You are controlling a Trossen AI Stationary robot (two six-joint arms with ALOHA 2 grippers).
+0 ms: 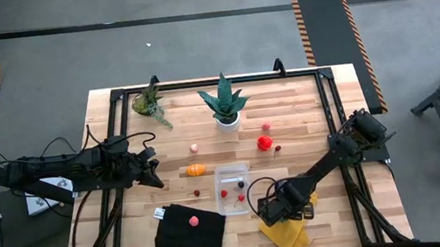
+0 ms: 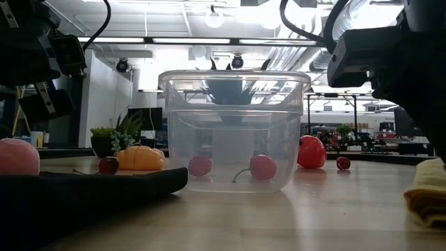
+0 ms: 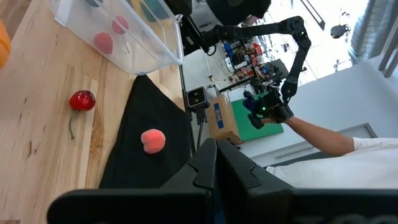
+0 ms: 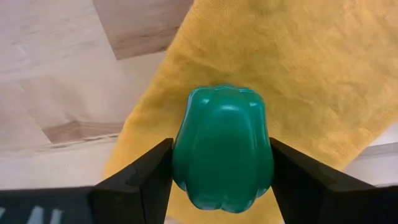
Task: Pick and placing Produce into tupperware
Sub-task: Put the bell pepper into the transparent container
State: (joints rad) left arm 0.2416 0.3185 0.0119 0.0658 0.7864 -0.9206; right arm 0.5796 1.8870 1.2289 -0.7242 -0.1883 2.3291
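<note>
Pepper, green, toy (image 4: 222, 157), is clamped between the two dark fingers of the right gripper (image 4: 222, 163), jaws set about as wide as the fruit and pressing its flanks, so the grip looks square and centred. Right gripper (image 1: 278, 206) sits over the yellow cloth (image 1: 290, 232) at the table's near edge, just beside the tupperware (image 1: 233, 188); the pepper appears clear of the cloth, prob. lifted from it for the short carry across. Tupperware stands upright and open-topped near table centre, w/ two reddish pieces on its floor (image 2: 262, 167), (image 2: 200, 166); open top and nearness to the right arm suit a drop from above. Left gripper (image 1: 156, 179) waits high over the boards left of centre, near the orange piece (image 1: 196, 169); its jaws are drawn together w/ nothing between them, per the left wrist view. Produce outstanding: pink piece (image 1: 193, 220) on the black cloth (image 1: 189, 230); dark red cherry w/ stem (image 3: 82, 101) on bare wood beside that cloth; red piece (image 1: 265, 142) and small pink pieces (image 1: 266, 126), (image 1: 194, 148) further back, toward the potted plant (image 1: 225, 106). Judgement: task roughly a third done; step in hand is transfer of the pepper. Risk: container wall is see-through and light, so a low approach could knock it.
</note>
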